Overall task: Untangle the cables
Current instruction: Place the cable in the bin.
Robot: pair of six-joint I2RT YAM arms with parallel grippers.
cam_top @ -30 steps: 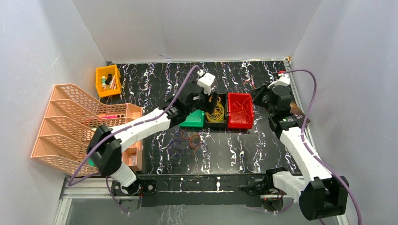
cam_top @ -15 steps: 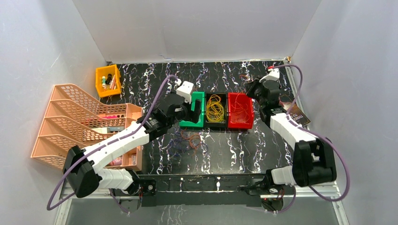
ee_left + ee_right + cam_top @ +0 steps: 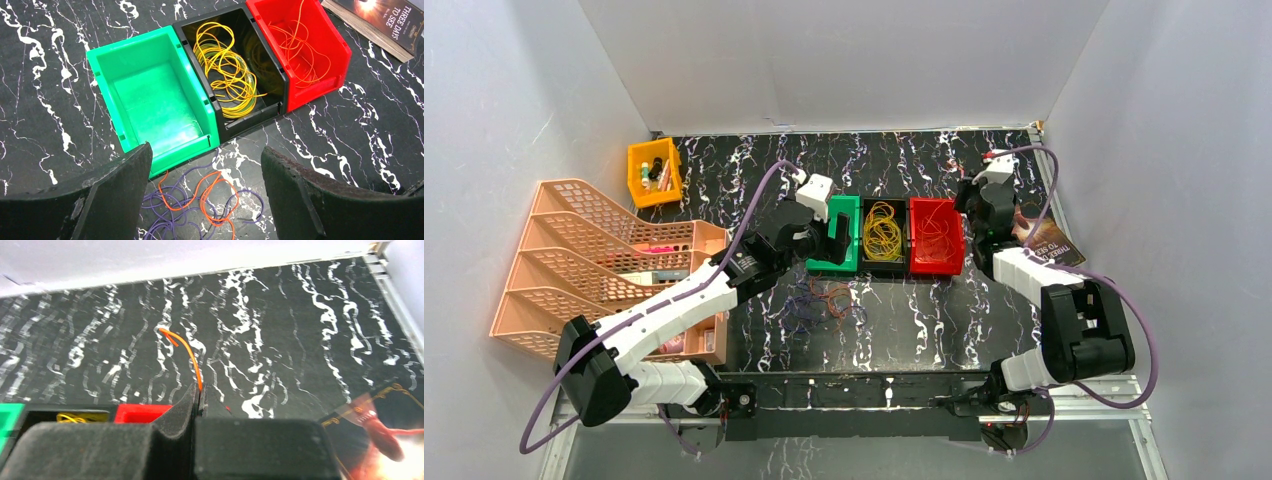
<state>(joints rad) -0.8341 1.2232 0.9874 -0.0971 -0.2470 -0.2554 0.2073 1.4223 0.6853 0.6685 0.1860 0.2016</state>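
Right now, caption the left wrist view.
Open left gripper above tangled purple and orange cables, facing green bin, black bin with yellow cables, red bin with orange cables.

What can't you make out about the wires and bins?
- Right wrist view: the thin orange wire enters the shut right gripper, whose black body hides the rest.
- Left wrist view: the purple and orange wire tangle is cut by the bottom edge and the open left gripper.
- Top view: contents of the small yellow plastic bin are too small to name.
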